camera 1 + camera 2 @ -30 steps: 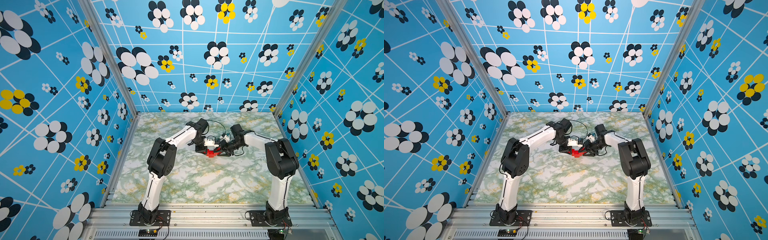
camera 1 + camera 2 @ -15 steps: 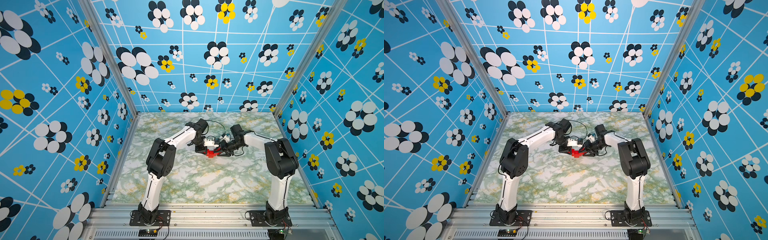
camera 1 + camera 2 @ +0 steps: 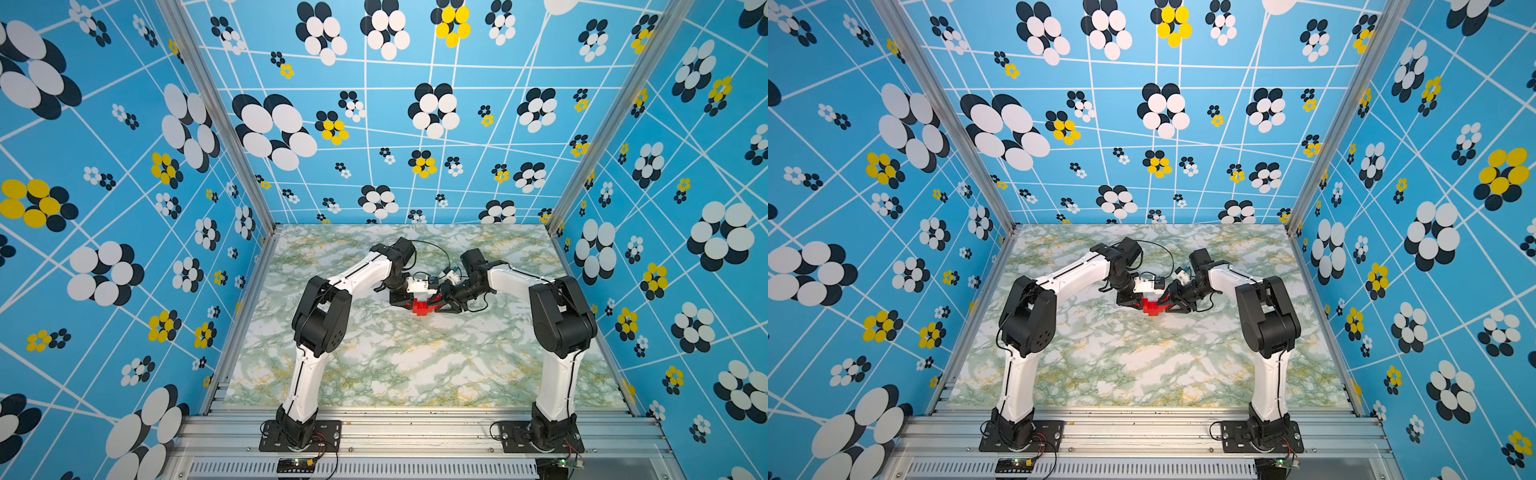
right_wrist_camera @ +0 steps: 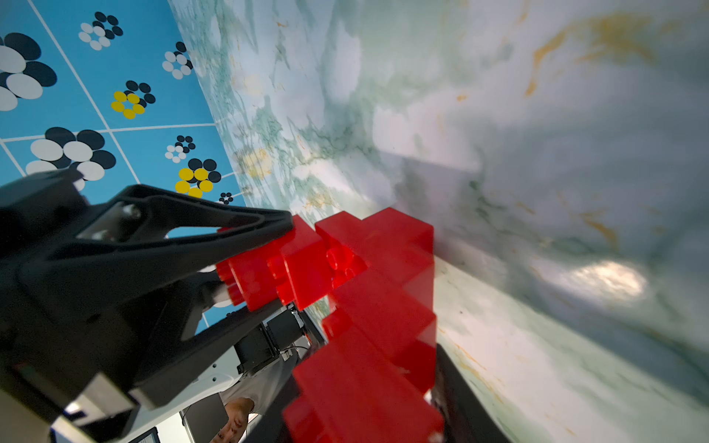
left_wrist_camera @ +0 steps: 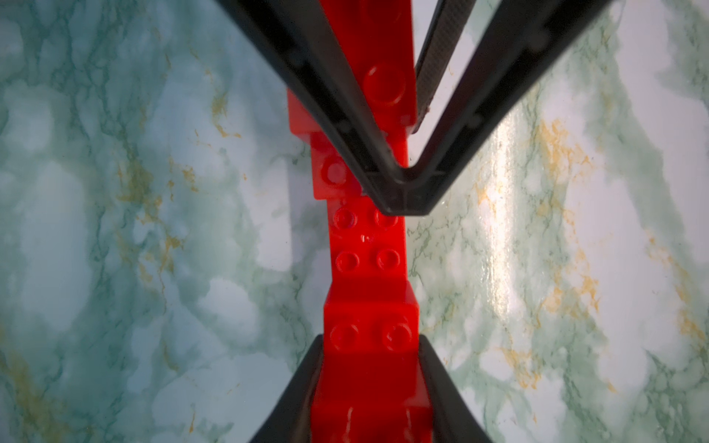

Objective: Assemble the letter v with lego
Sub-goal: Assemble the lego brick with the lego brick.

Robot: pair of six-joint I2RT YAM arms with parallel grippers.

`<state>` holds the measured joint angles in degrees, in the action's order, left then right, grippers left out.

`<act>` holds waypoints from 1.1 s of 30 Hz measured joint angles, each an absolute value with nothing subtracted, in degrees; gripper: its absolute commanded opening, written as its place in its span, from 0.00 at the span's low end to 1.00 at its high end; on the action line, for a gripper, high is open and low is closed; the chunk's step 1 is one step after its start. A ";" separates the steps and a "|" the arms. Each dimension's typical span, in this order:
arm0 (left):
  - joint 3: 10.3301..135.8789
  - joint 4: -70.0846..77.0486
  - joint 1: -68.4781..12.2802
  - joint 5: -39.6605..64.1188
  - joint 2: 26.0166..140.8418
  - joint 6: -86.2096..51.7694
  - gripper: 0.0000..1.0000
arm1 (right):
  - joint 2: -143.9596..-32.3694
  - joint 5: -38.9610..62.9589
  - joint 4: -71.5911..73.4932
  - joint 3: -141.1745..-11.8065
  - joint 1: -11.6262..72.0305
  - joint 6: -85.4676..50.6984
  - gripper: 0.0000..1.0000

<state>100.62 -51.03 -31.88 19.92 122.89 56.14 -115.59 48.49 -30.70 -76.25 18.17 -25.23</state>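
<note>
The red lego (image 3: 424, 306) (image 3: 1152, 306) is one joined, stepped assembly, held just above the marble table at centre back. My left gripper (image 3: 414, 302) is shut on one stepped arm of it. From the opposite side my right gripper (image 3: 437, 305) is part open around the other arm. In the left wrist view the studded bricks (image 5: 368, 245) run from my left gripper (image 5: 370, 387) down to a low middle brick. They then rise under the right gripper's fingers (image 5: 399, 184). In the right wrist view the staircase (image 4: 368, 307) climbs out of my right gripper (image 4: 364, 414) toward the left gripper's fingers (image 4: 161, 245).
The green marble table (image 3: 415, 365) is walled on three sides by blue flowered panels (image 3: 374, 124). An aluminium rail (image 3: 415, 428) with both arm bases runs along the front edge. No loose bricks show on the tabletop.
</note>
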 measured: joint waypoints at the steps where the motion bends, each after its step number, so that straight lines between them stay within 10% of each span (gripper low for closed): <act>1: 100.62 -51.00 -31.88 19.92 122.89 56.14 0.13 | -115.59 48.49 -30.68 -76.25 18.17 -25.23 0.47; 33: 100.86 -51.00 -32.82 18.39 122.89 53.10 0.13 | -115.59 48.47 -30.65 -76.25 17.96 -25.26 0.46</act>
<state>100.86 -51.00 -32.82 18.39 122.89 53.10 -115.59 48.47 -30.65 -76.25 17.96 -25.26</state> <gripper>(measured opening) 0.359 0.464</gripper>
